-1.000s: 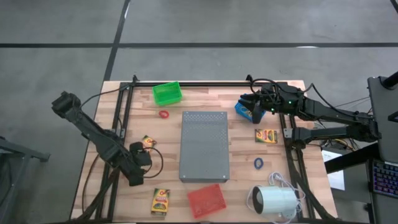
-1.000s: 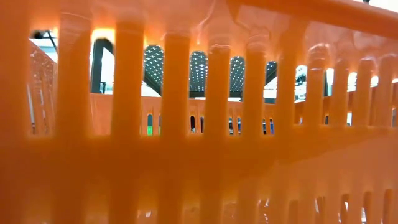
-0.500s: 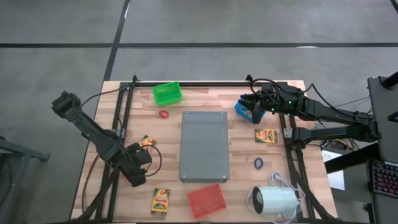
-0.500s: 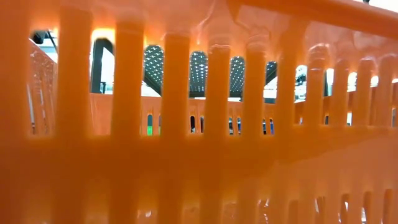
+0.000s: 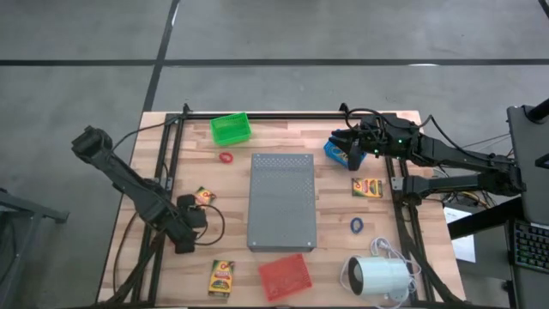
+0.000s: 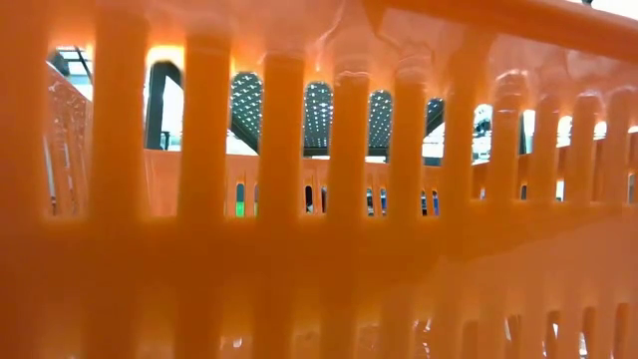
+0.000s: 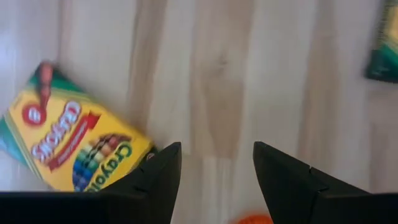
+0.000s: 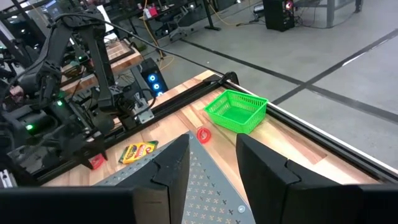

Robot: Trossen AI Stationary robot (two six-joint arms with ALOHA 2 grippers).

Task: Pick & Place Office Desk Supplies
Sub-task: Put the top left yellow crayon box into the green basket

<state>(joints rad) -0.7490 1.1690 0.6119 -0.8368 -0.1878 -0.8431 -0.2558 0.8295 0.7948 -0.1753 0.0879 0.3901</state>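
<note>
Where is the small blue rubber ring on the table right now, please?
In the high view, the blue rubber ring lies on the table's right side, between the grey perforated slab and the white cylinder, below a yellow crayon box.

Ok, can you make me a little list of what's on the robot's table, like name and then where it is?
baskets: green basket, red basket, blue basket
middle: grey slab
crayon boxes: one on the right side, one by the red basket, one on the left side
rings: red ring, blue ring
left gripper: open, empty
right gripper: open, above the blue basket
</note>
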